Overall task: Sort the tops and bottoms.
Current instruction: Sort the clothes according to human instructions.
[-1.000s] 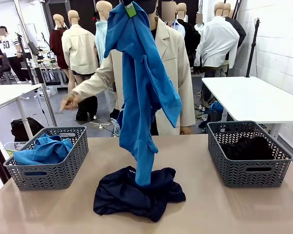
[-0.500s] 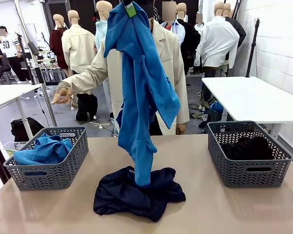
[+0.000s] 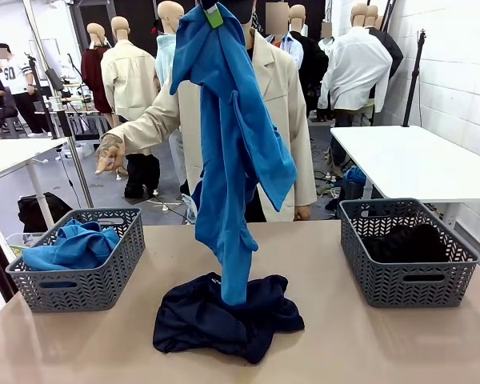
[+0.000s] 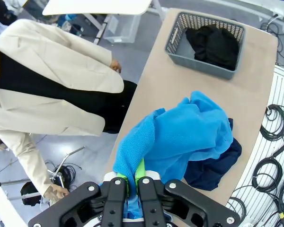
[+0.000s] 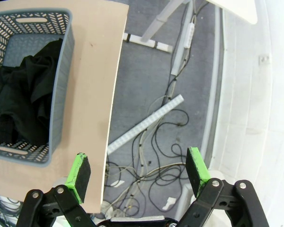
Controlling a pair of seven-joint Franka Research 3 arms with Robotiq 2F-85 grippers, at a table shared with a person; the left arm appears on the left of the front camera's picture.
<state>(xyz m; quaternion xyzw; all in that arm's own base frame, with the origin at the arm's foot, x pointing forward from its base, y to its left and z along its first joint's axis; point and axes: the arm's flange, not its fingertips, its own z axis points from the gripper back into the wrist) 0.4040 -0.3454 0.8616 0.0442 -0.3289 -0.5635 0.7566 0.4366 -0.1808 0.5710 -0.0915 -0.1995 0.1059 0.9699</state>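
A bright blue garment (image 3: 236, 144) hangs high over the table's middle, its top pinched at a green pad (image 3: 214, 18) at the picture's top edge. In the left wrist view my left gripper (image 4: 131, 178) is shut on that blue garment (image 4: 189, 130). Its lower end touches the dark navy garment (image 3: 224, 314) heaped on the table. A second bright blue garment (image 3: 74, 245) lies in the left basket (image 3: 80, 290). The black garment (image 3: 408, 242) lies in the right basket (image 3: 404, 284). My right gripper (image 5: 138, 171) stands open off the table's edge, beside the black garment (image 5: 23, 99).
A person in a beige coat (image 3: 284, 104) stands at the far side, one hand (image 3: 110, 154) stretched out to picture left. A white table (image 3: 416, 160) stands behind right. Cables (image 5: 161, 142) lie on the floor beyond the table's edge.
The person's outstretched hand has shifted slightly near picture left. The hanging blue garment and both baskets have stayed put.
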